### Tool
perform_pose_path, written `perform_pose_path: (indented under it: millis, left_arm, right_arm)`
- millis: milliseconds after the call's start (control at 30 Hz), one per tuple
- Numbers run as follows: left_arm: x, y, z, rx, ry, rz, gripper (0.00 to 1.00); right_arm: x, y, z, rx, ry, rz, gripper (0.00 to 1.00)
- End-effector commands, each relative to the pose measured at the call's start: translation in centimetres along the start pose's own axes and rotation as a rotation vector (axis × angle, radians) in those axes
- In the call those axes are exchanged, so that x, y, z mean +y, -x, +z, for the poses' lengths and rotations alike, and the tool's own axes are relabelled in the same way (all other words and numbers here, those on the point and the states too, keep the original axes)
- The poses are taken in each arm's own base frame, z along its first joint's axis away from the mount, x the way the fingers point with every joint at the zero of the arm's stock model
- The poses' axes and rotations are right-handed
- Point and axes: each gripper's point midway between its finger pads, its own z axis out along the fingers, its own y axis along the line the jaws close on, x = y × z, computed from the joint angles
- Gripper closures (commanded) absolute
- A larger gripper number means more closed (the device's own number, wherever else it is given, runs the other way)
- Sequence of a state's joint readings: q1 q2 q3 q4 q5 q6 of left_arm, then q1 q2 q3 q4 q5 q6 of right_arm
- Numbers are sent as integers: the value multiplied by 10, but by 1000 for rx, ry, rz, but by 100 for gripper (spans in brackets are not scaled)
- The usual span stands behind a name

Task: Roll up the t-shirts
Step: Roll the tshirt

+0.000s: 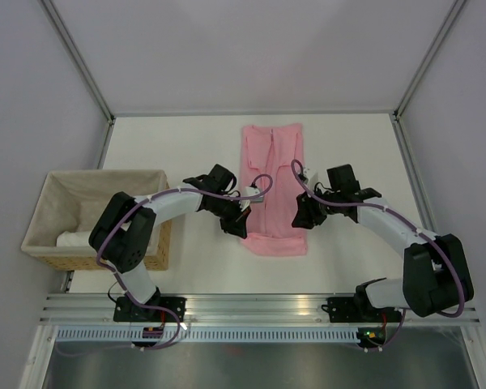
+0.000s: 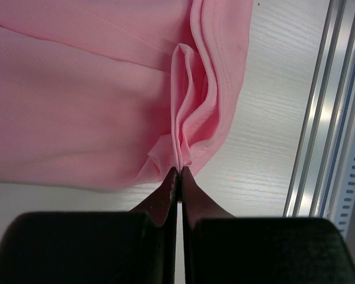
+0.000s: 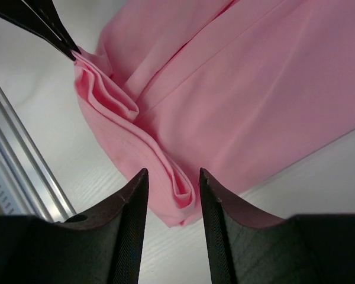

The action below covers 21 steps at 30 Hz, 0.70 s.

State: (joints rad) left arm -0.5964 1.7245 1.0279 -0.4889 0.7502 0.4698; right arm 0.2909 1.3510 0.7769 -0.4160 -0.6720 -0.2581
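At table (image 1: 170,146) centre: folded pink t-shirt (image 1: 271,162), near hem bunched into starter roll. Pinched at left end by left gripper (image 2: 178,173), likely as anchor; approached at right end by half-parted right gripper (image 3: 173,177), ungripped.

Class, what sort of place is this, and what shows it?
Probably a robotics lab cell: two arms bolted to an aluminium rail, a table walled by plain panels, a pink t-shirt and wicker basket as props.

left arm (image 1: 174,203): arcs from lower left to frame centre | left hand (image 2: 178,170): fingers pressed together, pinching a t-shirt (image 2: 77,100) fold | right arm (image 1: 389,220): arcs in from lower right | right hand (image 3: 173,173): fingers parted, angled down
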Motion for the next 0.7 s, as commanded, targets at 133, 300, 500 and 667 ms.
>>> perform_pose_path:
  millis: [133,300,500,667]
  left_arm:
    - [-1,10,-7,-18,6,-14,98]
    - [-2,7,-7,-10,10,-22,98]
    - [-15,1,-5,4,-25,-54,98]
    - [-35,-11,-7,71,-54,-84,96]
  right_arm:
    - [2,-3,-8,28,-86,371,55]
    - [-1,-24,-17,-45,-207,472,52]
    - [-16,-36,-9,-94,-280,499,51]
    - [-7,-36,4,-99,-215,468,51]
